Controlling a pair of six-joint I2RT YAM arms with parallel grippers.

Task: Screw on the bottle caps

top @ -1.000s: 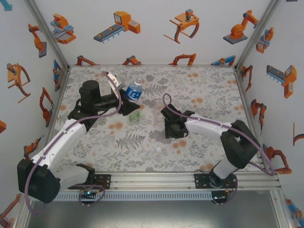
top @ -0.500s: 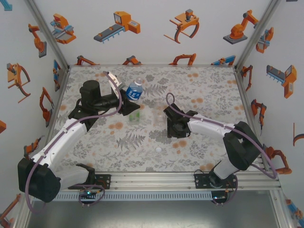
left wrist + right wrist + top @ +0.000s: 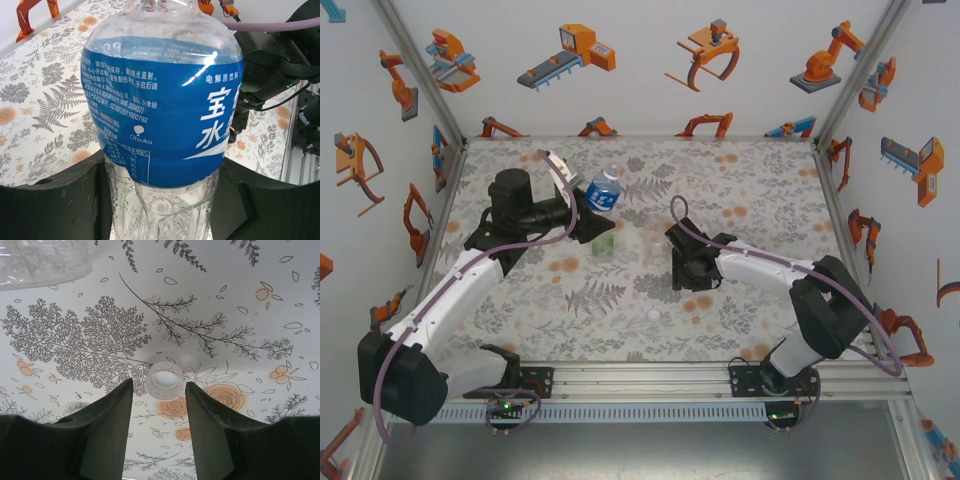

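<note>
My left gripper [image 3: 160,200] is shut on the lower body of the blue-labelled bottle [image 3: 160,100], and in the top view this gripper [image 3: 588,215] holds that bottle [image 3: 603,190] above the mat at the back left. The green-tinted bottle [image 3: 604,243] stands just in front of it. The plain clear bottle [image 3: 653,246] stands between the two arms. My right gripper [image 3: 159,385] is open and low over the mat. A white cap [image 3: 164,380] lies open side up between its fingertips, touching neither. In the top view a white cap [image 3: 654,315] rests near the right gripper [image 3: 682,268].
A floral mat [image 3: 750,200] covers the table, with printed walls on three sides. The clear bottle's base [image 3: 45,260] shows at the upper left of the right wrist view. An aluminium rail [image 3: 650,378] runs along the near edge.
The right gripper has shifted slightly to the right and settled over the cap. The left arm and its bottle have stayed still.
</note>
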